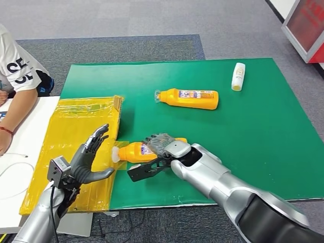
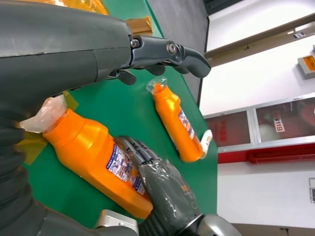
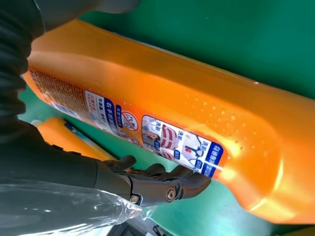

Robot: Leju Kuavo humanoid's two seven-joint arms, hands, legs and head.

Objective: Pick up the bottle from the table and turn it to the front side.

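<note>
Where the green mat (image 1: 229,152) meets the yellow sheet (image 1: 72,131), the near orange bottle (image 1: 133,151) lies on its side, its wrapped cap toward the sheet. The right hand (image 1: 164,145) is laid over the bottle's body, fingers open and not gripping it. The left hand (image 1: 89,159) hovers just beside the cap, fingers spread and holding nothing. A second orange bottle (image 1: 189,98) lies farther back, and a small white bottle (image 1: 238,76) is near the far edge. A person's arm (image 1: 15,114) rests on the white table (image 1: 19,162).

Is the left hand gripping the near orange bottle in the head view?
No, the left hand hovers open beside the cap, while the right hand is laid open over the near orange bottle.
</note>
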